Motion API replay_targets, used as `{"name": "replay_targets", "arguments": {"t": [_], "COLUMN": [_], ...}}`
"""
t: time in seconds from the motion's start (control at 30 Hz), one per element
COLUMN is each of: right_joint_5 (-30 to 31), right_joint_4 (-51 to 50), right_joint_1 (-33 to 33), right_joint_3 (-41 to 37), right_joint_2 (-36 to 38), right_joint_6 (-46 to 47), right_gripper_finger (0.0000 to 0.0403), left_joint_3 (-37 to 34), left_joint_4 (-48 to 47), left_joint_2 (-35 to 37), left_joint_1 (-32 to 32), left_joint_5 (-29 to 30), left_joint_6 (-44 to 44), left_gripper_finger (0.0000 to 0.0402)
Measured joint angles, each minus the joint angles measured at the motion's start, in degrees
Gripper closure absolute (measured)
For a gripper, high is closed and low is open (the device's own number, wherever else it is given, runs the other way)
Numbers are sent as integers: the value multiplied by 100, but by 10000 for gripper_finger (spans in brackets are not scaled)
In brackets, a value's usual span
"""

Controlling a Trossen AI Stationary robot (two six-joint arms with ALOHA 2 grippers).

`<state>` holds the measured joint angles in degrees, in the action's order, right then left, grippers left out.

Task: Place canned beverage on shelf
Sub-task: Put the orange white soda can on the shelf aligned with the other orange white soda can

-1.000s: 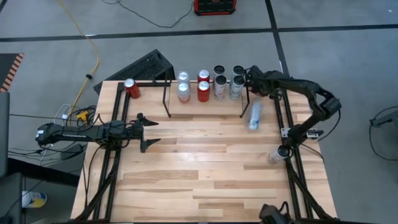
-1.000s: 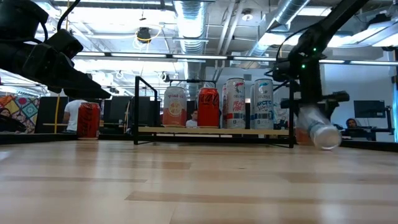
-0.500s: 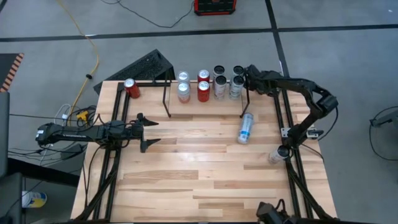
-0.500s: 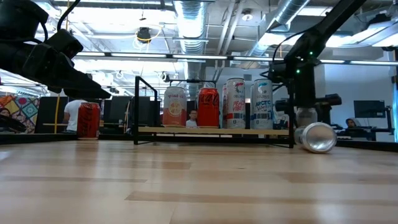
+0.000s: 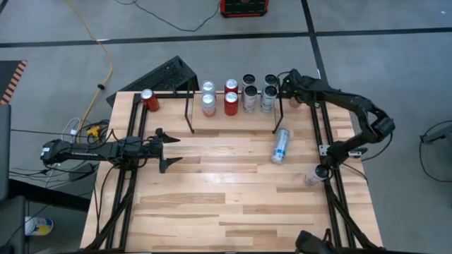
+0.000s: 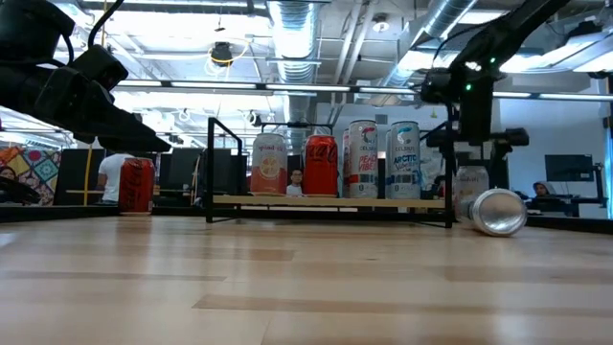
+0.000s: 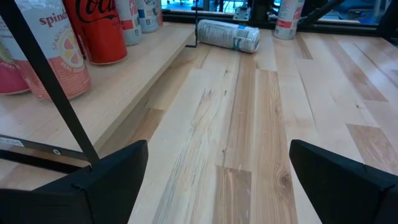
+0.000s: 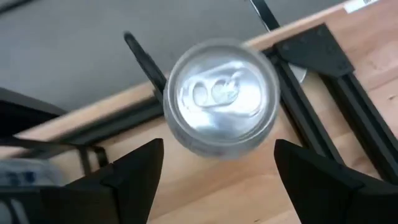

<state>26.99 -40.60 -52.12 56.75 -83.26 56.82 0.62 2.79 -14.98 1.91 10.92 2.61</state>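
From left to right, little had altered at the 9 o'clock side of the bench (image 5: pixel 212 204): the left claw (image 5: pixel 167 149) hung in the same place as a second before, its fingers wide apart and holding nothing. The change was on the right. A silver and blue can (image 5: pixel 280 144), a blur just off the shelf's right end a second earlier, had rolled a little toward the bench's middle and lay on its side at about 2 o'clock, near the shelf (image 5: pixel 233 121) but not on it. The right claw (image 5: pixel 289 88) still hung past the shelf's right end toward 1 o'clock. Its fingers were apart, and a standing can (image 8: pixel 221 96) showed top-up between them, apparently not yet gripped. My reading was that this can had been dropped or knocked over rather than placed, so the task stood unfinished for it, and it would need righting or lifting from its side. As for writing, the left wrist view showed "spind" on a pale pink-and-orange can (image 7: pixel 53 56) and a Coca-Cola script on the red can (image 7: pixel 99 31) beside it. In the low view the tall white cans further right on the shelf seemed to read "CELSIUS" (image 6: pixel 362 158) and "ARCTIC" (image 6: pixel 403 158), though the print was small. The fallen can's label could not be read.
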Motion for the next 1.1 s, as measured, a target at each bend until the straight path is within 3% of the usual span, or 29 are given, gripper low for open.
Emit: {"name": "replay_targets", "arguments": {"t": [0.37, 0.57, 0.8, 1.1], "right_joint_5": [250, 944, 1216, 1466], "right_joint_4": [476, 434, 508, 520], "right_joint_1": [-11, 97, 93, 92], "right_joint_3": [9, 9, 7, 24], "right_joint_2": [628, 299, -297, -501], "right_joint_6": [34, 162, 182, 172], "right_gripper_finger": [72, 72, 72, 72], "left_joint_3": [1, 0, 1, 2], "left_joint_4": [0, 0, 0, 0], "left_joint_2": [0, 0, -1, 0], "left_joint_1": [-1, 0, -2, 0], "left_joint_5": [0, 0, 0, 0], "left_joint_6": [-1, 0, 0, -1], "left_gripper_finger": [24, 24, 24, 24]}}
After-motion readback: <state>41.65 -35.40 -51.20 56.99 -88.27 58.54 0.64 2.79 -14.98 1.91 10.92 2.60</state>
